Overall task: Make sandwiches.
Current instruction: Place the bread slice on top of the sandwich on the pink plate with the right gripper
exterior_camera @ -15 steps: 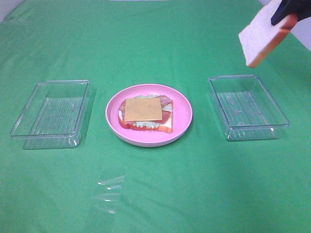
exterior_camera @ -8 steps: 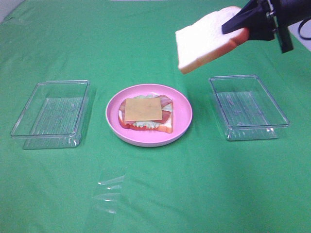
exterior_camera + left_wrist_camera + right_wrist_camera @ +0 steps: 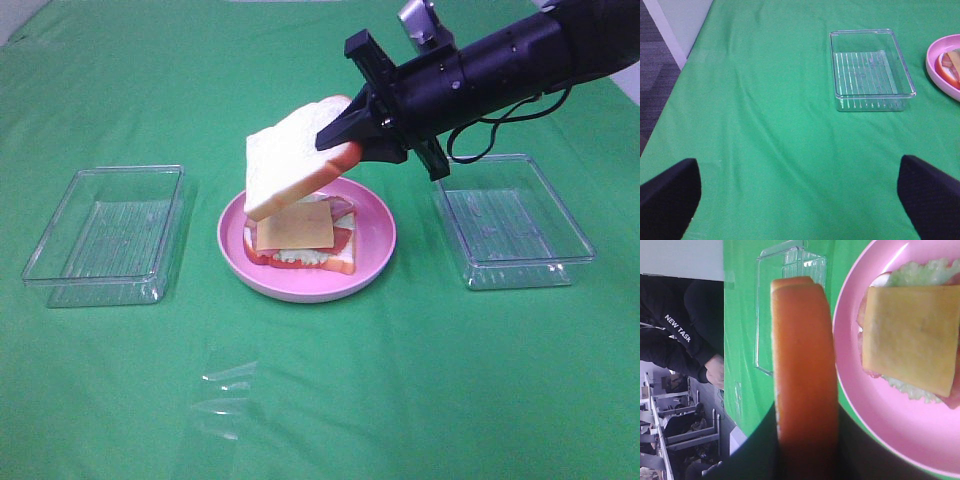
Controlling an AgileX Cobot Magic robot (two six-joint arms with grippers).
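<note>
1. Clamped on the crust edge of a white bread slice point(image 3: 295, 165), the right gripper point(image 3: 350, 140) carries it tilted above the pink plate point(image 3: 375, 262).
2. Far out beyond the slice's free edge sits a clear tray point(image 3: 105, 235), holding nothing visible; the left gripper point(image 3: 800, 197), seen only from its own wrist camera, hangs released over bare green cloth point(image 3: 330, 400).
3. Directly beneath the held slice lies the partly built sandwich point(image 3: 300, 238): bottom bread, lettuce, bacon, with the yellow cheese slice point(image 3: 910, 337) uppermost.
4. Back along the arm, a second clear tray point(image 3: 510, 222) also looks bare.
5. Judging by this, only the top slice remains: it needs levelling, lowering and releasing.
</note>
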